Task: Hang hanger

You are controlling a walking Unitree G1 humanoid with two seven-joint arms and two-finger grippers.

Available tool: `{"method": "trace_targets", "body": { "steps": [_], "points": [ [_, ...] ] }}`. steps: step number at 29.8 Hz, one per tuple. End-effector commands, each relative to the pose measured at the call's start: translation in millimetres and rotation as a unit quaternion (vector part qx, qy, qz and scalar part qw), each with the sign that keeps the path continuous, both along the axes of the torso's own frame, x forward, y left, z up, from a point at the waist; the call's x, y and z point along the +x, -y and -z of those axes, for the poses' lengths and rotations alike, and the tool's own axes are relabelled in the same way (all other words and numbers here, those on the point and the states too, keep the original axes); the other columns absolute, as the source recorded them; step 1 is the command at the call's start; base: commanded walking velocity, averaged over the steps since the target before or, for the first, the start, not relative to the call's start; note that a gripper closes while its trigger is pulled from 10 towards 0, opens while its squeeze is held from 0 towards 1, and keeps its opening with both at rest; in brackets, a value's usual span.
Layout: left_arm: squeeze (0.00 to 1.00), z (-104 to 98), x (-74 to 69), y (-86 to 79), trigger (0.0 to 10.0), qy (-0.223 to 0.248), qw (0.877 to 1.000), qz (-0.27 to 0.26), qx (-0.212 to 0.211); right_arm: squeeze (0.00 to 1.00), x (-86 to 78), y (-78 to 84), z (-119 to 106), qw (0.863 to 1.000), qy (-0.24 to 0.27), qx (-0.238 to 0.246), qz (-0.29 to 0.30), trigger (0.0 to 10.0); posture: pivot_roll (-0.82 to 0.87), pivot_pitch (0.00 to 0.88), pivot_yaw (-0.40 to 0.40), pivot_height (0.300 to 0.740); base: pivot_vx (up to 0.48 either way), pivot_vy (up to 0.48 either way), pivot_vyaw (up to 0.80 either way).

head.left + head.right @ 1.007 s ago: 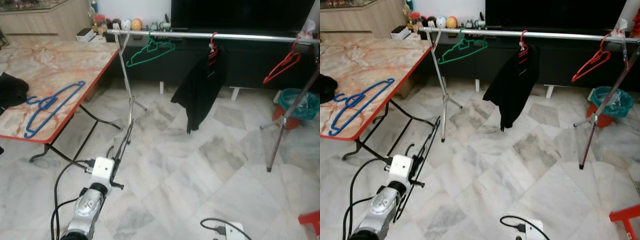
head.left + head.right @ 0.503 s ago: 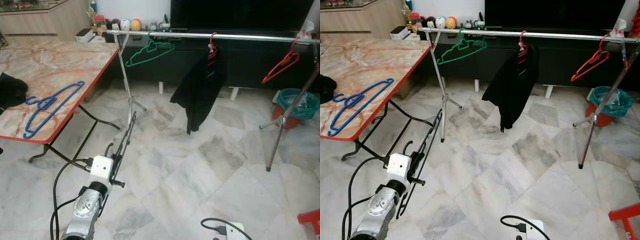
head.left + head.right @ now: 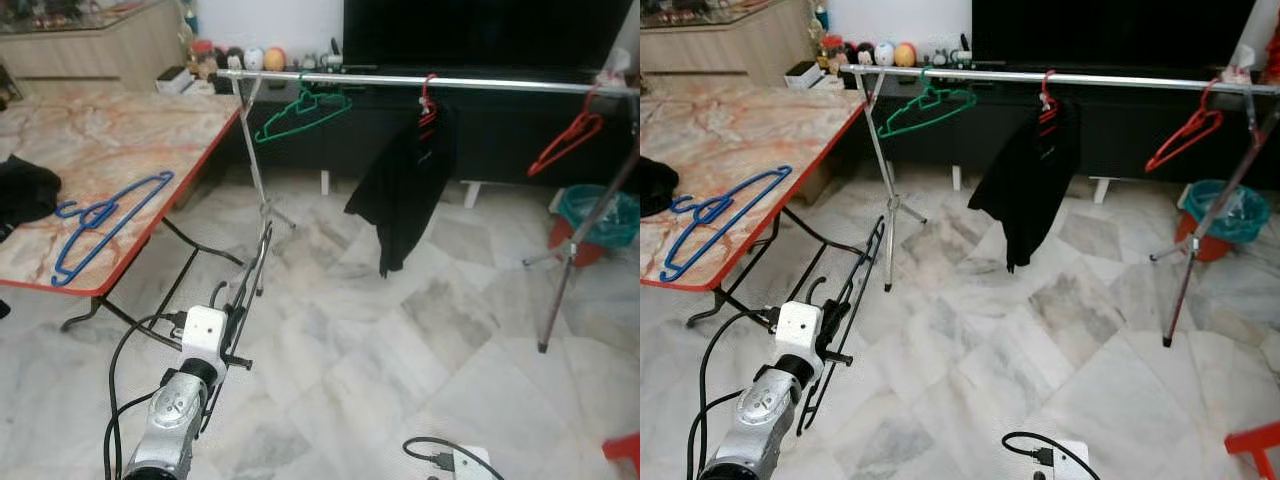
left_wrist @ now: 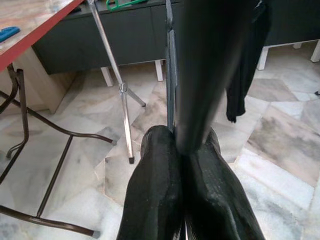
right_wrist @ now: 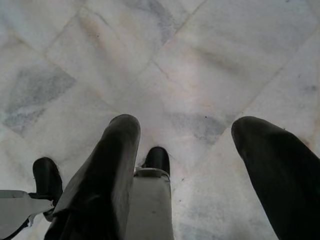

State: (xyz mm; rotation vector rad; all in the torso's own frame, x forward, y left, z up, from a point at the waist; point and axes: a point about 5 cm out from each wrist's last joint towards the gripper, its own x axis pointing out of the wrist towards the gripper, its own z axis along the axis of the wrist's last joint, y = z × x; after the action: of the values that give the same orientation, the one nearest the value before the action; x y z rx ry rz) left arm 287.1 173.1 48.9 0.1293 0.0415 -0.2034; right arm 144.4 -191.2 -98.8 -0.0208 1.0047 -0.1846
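We find the left gripper [image 4: 182,150] closed tight on a black hanger [image 3: 845,300], its two fingers [image 4: 155,195] pinched together around the hanger's dark body. In the head views the silver left arm [image 3: 170,425] reaches forward from the near left, and the black hanger stands out ahead of it, high over the marble floor [image 3: 400,330], in line with the foot of the rack's left leg.

The clothes rail [image 3: 420,80] runs across the far side, left to right. On it we note a green hanger [image 3: 300,110] near its left end, a black garment [image 3: 405,185] on a red hanger [image 3: 428,98] at the middle, and a second red hanger [image 3: 565,140] towards the right end. The black hanger is well apart from the rail and not hung.

At the left stands a marble-topped table [image 3: 140,130] with a red edge; a blue hanger [image 3: 105,220] lies flat on it, and a dark cloth [image 3: 25,190] lies at its left edge.

The right gripper [image 5: 187,145] points down at bare floor, its fingers [image 5: 107,165] spread wide apart and holding nothing. A teal bin [image 3: 600,205] sits at the far right behind the rack leg.
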Motion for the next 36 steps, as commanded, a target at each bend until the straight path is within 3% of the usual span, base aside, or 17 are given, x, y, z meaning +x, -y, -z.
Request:
{"method": "trace_targets", "body": {
  "steps": [1, 26, 36],
  "points": [
    [0.00, -4.4, 3.7, -3.9, 10.0, 0.002, 1.000, -0.006, -0.001, 0.00, -0.2, -2.7, 0.4, 1.000, 0.000, 0.003, 0.002, 10.0, -0.01, 0.000, 0.055, 0.740, 0.289, 0.000, 0.00],
    [0.00, -6.9, 4.3, -2.1, 10.0, -0.003, 1.000, -0.011, -0.003, 0.00, 1.2, -1.0, -0.3, 1.000, 0.002, 0.003, 0.002, 10.0, 0.00, 0.000, 0.048, 0.740, 0.305, 0.000, 0.00],
    [0.00, -7.1, 4.7, -1.9, 10.0, -0.005, 1.000, -0.010, -0.003, 0.00, 1.2, -1.3, -0.1, 1.000, 0.000, 0.004, -0.002, 10.0, 0.00, 0.000, 0.050, 0.740, 0.307, 0.000, -0.75]
  ]
}}
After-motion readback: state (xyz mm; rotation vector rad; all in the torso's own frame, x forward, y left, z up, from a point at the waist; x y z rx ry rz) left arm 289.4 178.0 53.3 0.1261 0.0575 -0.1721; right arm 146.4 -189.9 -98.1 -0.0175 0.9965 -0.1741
